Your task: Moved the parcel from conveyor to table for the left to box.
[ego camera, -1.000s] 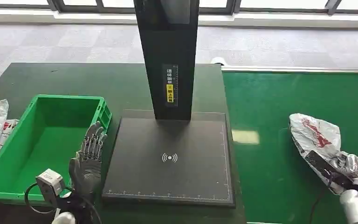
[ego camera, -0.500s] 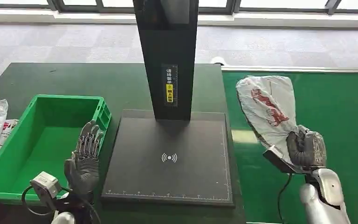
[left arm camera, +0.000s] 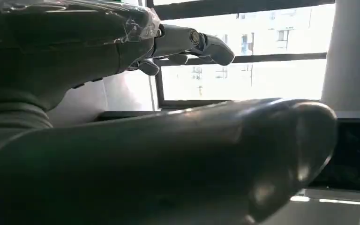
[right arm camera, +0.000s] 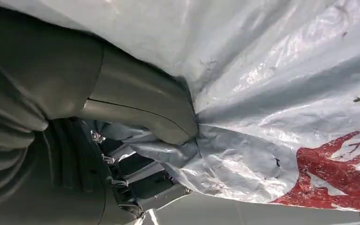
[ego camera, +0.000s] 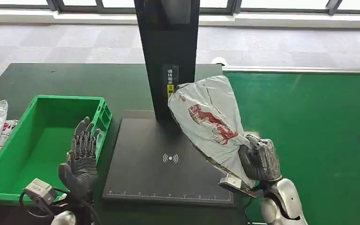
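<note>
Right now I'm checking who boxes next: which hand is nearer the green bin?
Left. The left hand hovers at the green bin's right rim, fingers apart and holding nothing. The right hand is far across the black scanner plate, gripping the parcel.

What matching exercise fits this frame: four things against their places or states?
1 parcel
2 green bin
3 left hand
4 right hand

a empty, left of the black platform
b grips the bag's lower end
c held over the platform
d holds nothing, fingers extended, beside the bin

Pairs: 1-c, 2-a, 3-d, 4-b
</note>
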Motion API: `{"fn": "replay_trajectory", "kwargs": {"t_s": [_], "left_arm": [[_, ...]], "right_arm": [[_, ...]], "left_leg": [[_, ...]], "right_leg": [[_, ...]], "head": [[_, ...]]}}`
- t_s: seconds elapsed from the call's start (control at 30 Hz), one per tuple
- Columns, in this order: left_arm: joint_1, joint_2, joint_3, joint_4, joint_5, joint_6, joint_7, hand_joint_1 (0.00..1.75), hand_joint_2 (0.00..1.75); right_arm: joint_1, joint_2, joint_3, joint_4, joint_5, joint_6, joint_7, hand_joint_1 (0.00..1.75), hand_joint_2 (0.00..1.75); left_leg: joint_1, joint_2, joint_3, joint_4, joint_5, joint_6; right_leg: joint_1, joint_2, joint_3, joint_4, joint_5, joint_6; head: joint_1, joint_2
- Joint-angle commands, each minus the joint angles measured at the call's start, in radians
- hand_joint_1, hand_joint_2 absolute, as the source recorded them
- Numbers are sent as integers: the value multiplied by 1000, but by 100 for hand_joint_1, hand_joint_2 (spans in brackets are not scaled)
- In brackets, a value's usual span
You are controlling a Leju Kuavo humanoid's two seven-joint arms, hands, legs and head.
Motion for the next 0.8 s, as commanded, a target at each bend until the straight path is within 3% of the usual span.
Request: {"fn": "replay_trajectory", "kwargs": {"t_s": [0.03, 0.17, 0.4, 0.67, 0.73, 0.77, 0.8], "left_arm": [[-65, 34, -32, 76, 22, 50, 6, 0, 0], [-80, 47, -53, 90, 44, 50, 6, 0, 0], [-84, 52, -69, 99, 46, 46, 7, 0, 0], [-172, 47, -109, 205, 56, 18, 9, 0, 0], [-180, 41, -113, 207, 56, 18, 10, 0, 0], [-180, 41, -114, 206, 56, 18, 10, 0, 0], [-180, 40, -115, 203, 55, 18, 10, 0, 0]], "right_arm": [[-73, 27, 137, 106, -79, 35, -14, 175, 175], [-132, 51, 180, 229, -125, 49, -23, 175, 175], [-143, 49, 192, 248, -136, 60, -23, 175, 175], [-203, 88, 183, 383, -139, 82, 12, 175, 175], [-221, 108, 188, 404, -128, 83, 18, 134, 175], [-223, 111, 190, 406, -125, 82, 19, 134, 175], [-226, 117, 194, 408, -120, 81, 22, 58, 175]], "left_leg": [[1, 3, 0, -1, 1, -1], [1, 4, 1, -3, 1, -2], [1, 2, 5, -1, 2, -2], [1, 1, 4, -2, 4, -2], [1, 2, 4, -2, 4, -2], [0, 2, 4, -2, 3, -2], [1, 3, 4, -3, 4, -2]], "right_leg": [[1, 2, -1, -2, 2, -1], [1, 3, 1, -3, 2, -1], [1, 1, 1, -1, 1, -1], [1, 0, 0, -2, 3, -1], [1, 1, 0, -2, 4, -1], [0, 2, 0, -1, 3, -1], [1, 2, -1, -2, 4, -1]], "head": [[0, 0], [0, 0], [0, 0], [0, 0], [0, 0], [0, 0], [0, 0]]}}
